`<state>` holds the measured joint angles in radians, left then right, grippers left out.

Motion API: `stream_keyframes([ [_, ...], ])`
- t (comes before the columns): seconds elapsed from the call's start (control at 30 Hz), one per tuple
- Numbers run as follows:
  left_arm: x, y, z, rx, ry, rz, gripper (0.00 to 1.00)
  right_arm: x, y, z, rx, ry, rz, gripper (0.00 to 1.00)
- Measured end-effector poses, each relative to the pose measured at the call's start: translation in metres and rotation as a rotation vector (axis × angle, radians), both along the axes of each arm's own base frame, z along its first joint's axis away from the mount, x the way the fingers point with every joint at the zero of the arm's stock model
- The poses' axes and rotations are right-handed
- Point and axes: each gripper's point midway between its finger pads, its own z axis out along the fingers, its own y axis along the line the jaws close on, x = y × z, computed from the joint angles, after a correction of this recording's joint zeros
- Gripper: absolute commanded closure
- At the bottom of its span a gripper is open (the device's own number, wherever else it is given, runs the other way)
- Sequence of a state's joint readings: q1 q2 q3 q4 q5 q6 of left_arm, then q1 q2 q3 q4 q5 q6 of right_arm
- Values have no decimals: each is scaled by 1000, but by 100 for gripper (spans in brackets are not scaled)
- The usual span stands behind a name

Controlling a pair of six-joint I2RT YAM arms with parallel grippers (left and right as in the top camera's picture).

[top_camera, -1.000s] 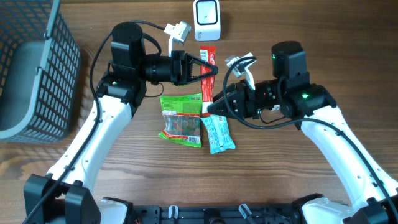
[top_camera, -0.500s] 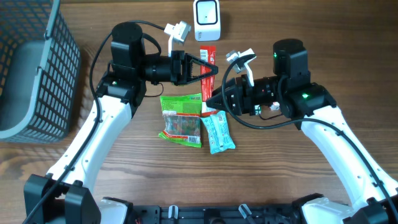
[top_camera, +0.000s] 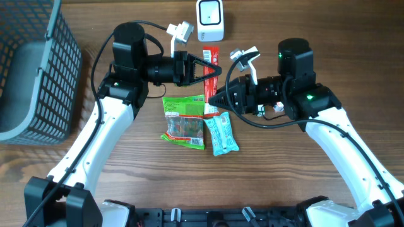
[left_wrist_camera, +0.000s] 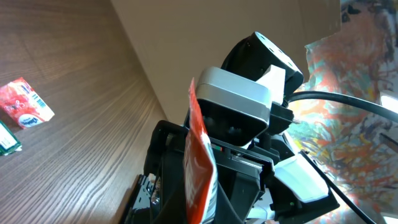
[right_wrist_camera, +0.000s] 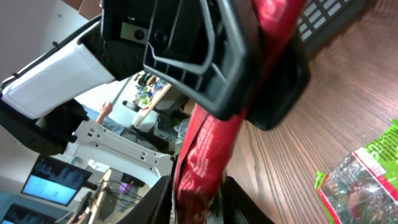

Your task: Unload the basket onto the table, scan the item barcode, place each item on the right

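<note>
The white scanner stands at the far edge of the wooden table, and everything else sits on the robot's side of it. Just in front of the scanner, the left gripper holds a long red packet off the table, its fingers clamped tight on the packet. From the left wrist the packet rises edge-on out of that grip, with the other arm's head right behind it.

The right gripper has its tip at the end of the red packet farther from the scanner. From the right wrist, the packet hangs out of the left gripper down between the right gripper's two fingers. They stand narrow, one on each side. Whether they actually press the packet I can't tell from here, since the view is crowded and very close.

Farther from the scanner, lying flat on the table, are a green packet and, a little to the right, a teal packet. A dark wire basket sits well off to the scanner's left, at the table's edge.
</note>
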<state>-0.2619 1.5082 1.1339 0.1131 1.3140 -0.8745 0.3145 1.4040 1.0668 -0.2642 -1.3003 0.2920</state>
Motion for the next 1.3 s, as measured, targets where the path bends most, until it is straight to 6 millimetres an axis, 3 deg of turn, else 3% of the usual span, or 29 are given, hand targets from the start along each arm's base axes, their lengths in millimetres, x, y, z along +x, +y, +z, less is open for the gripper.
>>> stream_keyframes([
  [0.07, 1, 0, 0, 1, 0, 3, 96, -1, 0, -1, -3, 9, 0, 76],
  [0.13, 1, 0, 0, 1, 0, 4, 96, -2, -1, -6, -7, 23, 0, 92],
  [0.17, 1, 0, 0, 1, 0, 4, 96, -2, -1, -7, -9, 28, 0, 94],
  [0.4, 5, 0, -1, 8, -2, 30, 91, 3, -1, -11, -30, 22, -32, 96],
  [0.43, 7, 0, -2, 11, -2, 40, 82, 4, -1, -12, -35, 22, -39, 96],
  [0.47, 8, 0, -3, 12, -1, 44, 50, 5, -1, -13, -38, 21, -43, 96],
  [0.5, 10, 0, -4, 15, 5, 52, 35, 6, -1, -14, -44, 21, -50, 96],
  [0.53, 12, 0, -4, 17, -1, 62, 28, 7, -2, -17, -56, 28, -62, 96],
  [0.6, 19, 3, -6, 26, 1, 101, 26, 9, -3, -22, -78, 40, -79, 96],
  [0.67, 37, 17, -8, 40, -3, 191, 25, 7, -5, -32, -115, 51, -91, 95],
  [0.8, 82, 68, -13, 77, -28, 430, 23, 5, -16, -64, -250, 91, -144, 96],
  [0.83, 90, 82, -15, 88, -30, 476, 27, 5, -20, -74, -300, 97, -165, 96],
  [0.93, 102, 116, -33, 142, 26, 577, 38, 11, -36, -100, -451, 86, -240, 96],
  [1.0, 105, 134, -50, 203, 55, 630, 38, 12, -50, -111, -568, 118, -293, 96],
  [1.03, 106, 142, -58, 234, 71, 656, 38, 11, -57, -110, -623, 136, -310, 96],
  [1.2, 108, 181, -86, 382, 122, 772, 34, 43, -94, -26, -853, -12, -466, 96],
  [1.23, 108, 186, -87, 413, 130, 785, 31, 50, -100, -9, -883, -64, -488, 96],
  [1.27, 112, 194, -75, 483, 117, 819, 27, 61, -107, 5, -928, -102, -519, 96],
  [1.3, 109, 201, -69, 565, 132, 846, 23, 68, -113, 3, -992, -113, -512, 96],
])
